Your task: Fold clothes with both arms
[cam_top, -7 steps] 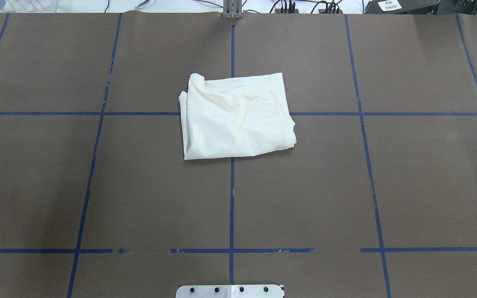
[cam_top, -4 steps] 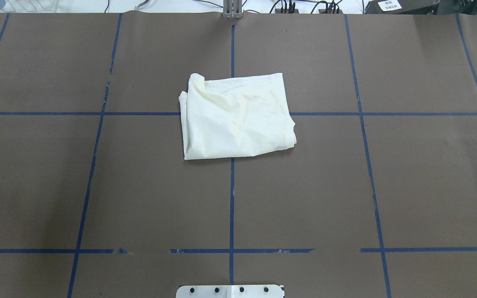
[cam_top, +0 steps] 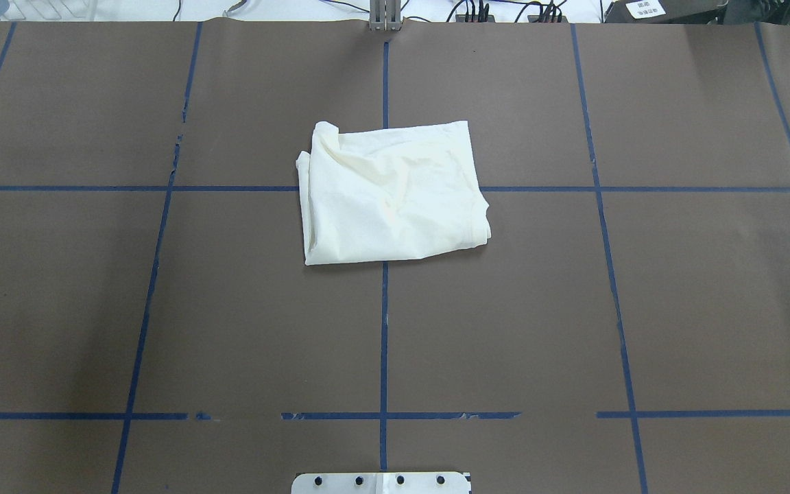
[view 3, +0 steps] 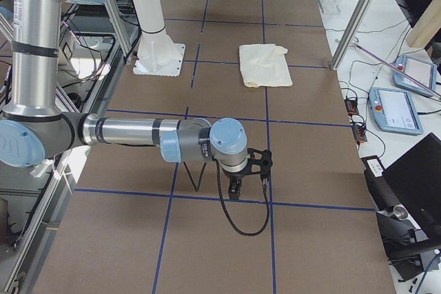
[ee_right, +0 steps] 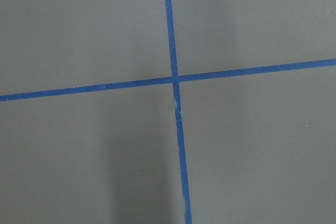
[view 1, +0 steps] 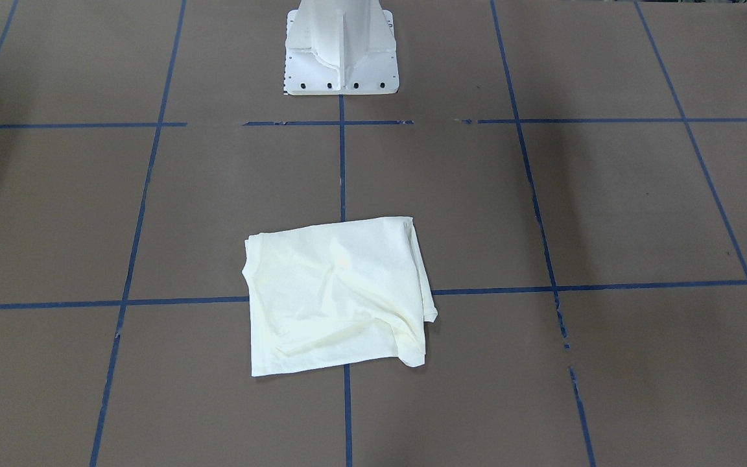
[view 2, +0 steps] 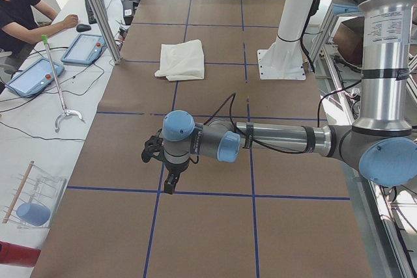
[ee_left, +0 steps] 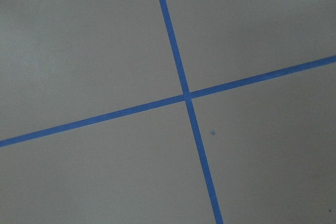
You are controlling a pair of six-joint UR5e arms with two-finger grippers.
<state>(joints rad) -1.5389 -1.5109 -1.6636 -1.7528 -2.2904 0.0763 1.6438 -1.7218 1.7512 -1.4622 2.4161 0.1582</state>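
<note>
Left hand [view 2: 171, 183] first: it hangs pointing down over the brown counter [cam_top: 642, 309], high above a blue tape line [view 2: 215, 193]. It shows only in the side view, so I cannot tell whether its fingers are apart or together. Its wrist camera sees nothing but bare counter and a tape crossing [ee_left: 186, 97].

Over to the right hand [view 3: 234, 191], and it's the same picture: pointing down, high over the counter near its own tape crossing [ee_right: 175, 78], and again I cannot tell if it is spread or closed. Neither hand touches any cloth.

Out from there, both grey arms stretch level toward opposite ends of the counter, well apart from the T-shirt [cam_top: 391, 195]. The shirt lies in the middle, folded into a rough rectangle with its plain cream side up and some wrinkles across the top layer. It covers the crossing of the centre tape line and a cross line. The white pedestal [view 1: 341, 45] stands behind it on the robot's side.

At the far edge, an operator [view 2: 19, 4] sits at a white bench.
</note>
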